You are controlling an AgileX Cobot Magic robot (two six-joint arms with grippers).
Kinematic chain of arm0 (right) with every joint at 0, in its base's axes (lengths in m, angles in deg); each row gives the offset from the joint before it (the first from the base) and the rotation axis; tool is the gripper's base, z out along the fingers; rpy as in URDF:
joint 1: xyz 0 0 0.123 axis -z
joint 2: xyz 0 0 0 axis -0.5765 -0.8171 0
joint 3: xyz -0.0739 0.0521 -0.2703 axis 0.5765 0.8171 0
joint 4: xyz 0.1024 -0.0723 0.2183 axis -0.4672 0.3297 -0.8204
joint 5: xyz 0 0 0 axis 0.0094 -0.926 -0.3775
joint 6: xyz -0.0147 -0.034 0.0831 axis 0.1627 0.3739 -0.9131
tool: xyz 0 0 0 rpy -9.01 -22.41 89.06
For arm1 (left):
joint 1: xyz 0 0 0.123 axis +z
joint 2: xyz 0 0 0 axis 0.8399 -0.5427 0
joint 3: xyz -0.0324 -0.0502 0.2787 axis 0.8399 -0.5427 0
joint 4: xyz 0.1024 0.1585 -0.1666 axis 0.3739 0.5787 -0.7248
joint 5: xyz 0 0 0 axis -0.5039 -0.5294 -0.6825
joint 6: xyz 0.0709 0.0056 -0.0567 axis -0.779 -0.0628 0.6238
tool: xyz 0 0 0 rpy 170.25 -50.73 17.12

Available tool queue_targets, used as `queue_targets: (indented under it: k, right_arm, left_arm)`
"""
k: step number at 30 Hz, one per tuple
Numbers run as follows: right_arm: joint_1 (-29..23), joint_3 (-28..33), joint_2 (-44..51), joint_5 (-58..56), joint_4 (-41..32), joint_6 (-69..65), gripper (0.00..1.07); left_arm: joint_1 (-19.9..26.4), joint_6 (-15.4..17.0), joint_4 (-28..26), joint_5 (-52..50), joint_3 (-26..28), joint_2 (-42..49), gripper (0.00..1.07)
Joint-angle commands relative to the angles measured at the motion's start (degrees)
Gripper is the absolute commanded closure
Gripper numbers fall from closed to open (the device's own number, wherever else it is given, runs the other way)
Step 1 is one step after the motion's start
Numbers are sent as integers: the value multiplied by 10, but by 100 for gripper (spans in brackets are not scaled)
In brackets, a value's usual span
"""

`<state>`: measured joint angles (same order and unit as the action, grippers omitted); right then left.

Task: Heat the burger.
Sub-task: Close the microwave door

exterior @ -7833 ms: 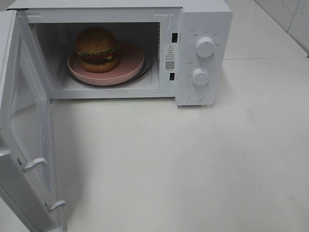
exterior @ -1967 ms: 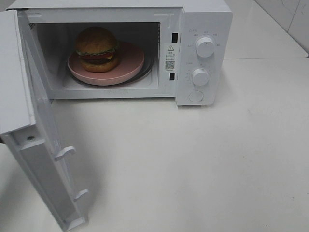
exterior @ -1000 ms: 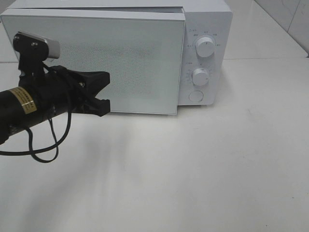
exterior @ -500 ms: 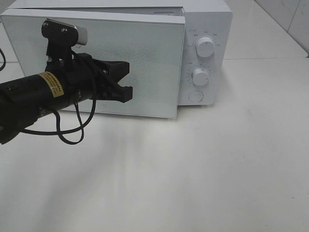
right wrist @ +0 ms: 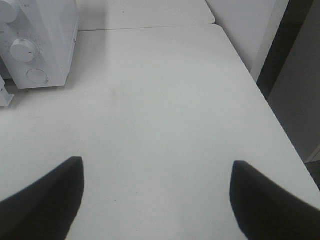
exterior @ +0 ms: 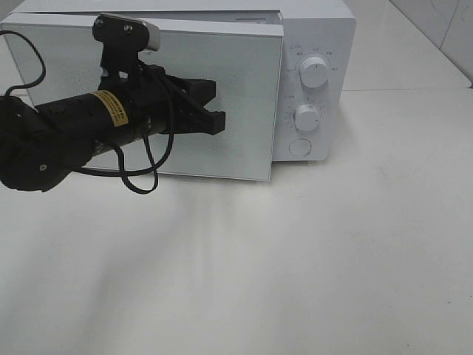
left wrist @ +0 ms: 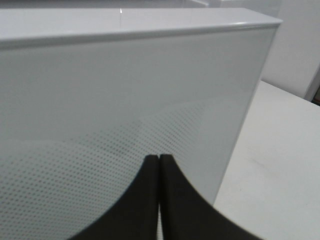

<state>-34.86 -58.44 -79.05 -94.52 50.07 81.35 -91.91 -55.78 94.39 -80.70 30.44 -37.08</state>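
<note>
Left end effector [left wrist: 159, 162]: fingers pressed together, holding nothing, tips at the face of the door [exterior: 244, 140] of the microwave [exterior: 314, 29], which stands almost shut. Burger: hidden behind the door. Right end effector [right wrist: 155, 197]: fingers spread wide, empty, above the surface [exterior: 332, 259].

Interior unseen behind mw door [exterior: 247, 89]
</note>
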Motion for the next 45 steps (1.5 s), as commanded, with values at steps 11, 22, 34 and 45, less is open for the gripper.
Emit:
queue_targets:
  k: [11, 22, 34, 45]
  right_arm:
    - [3, 0, 14, 2, 2, -1, 31]
    - [3, 0, 14, 2, 2, -1, 31]
    - [3, 0, 14, 2, 2, -1, 31]
    - [3, 0, 14, 2, 2, -1, 31]
  left_arm:
    - [-13, 23, -3, 9, 63, -52, 107]
    - [-13, 28, -2, 35, 135, -88, 107]
    - [-7, 30, -3, 62, 189, -121, 107]
    - [22, 49, -3, 64, 227, -134, 107]
